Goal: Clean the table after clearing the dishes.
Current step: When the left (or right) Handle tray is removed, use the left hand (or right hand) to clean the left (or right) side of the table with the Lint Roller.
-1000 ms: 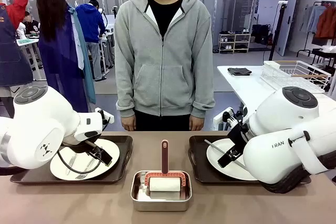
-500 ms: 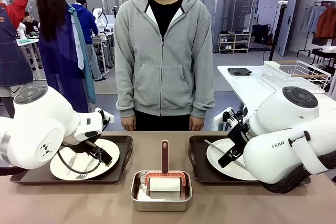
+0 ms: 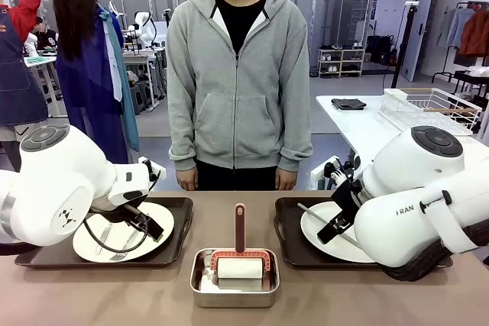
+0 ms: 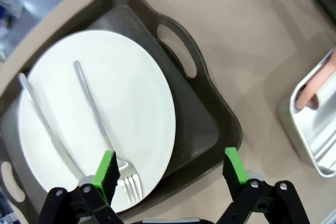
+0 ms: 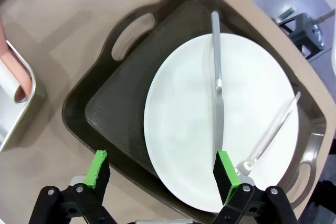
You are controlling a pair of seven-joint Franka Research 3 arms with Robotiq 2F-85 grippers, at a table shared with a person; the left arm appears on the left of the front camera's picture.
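Dishes not cleared yet; both sit on the plain matte taupe-brown table (image 3: 344,295).

Left gripper (image 4: 170,167) hangs at the bottom of its wrist view, jaws spread wide & empty. It's over the near edge of the left dark rectangular handled tray (image 4: 202,114). One green pad is above the tines of the silver fork (image 4: 100,124) on the round white left plate (image 4: 131,103), the other above bare tabletop past the rim.

Right gripper (image 5: 160,171) is likewise wide & empty. It straddles the right dark handled tray (image 5: 113,98) edge and the right white plate (image 5: 184,119), w/ silver knife (image 5: 217,93) & second fork (image 5: 270,129) lying loose on it.

Risks, as I judge:
- Closing from here could pinch the plate rim or cutlery instead of the tray lip.
- A one-sided lift would tilt the tray, so smooth china & silverware slide off.
- The small steel tin (image 3: 202,295) w/ red-handled white roller (image 3: 239,269) sits lower ctr of the front view, btw the trays. A swung tray could clip it.

Tabletop looks flat, no visible spills. Person in grey hoodie (image 3: 239,89) stands upper ctr at the far side, arms at sides. Bg right: white side table (image 3: 359,124) w/ wire rack (image 3: 432,108). Bg left: other people at benches.
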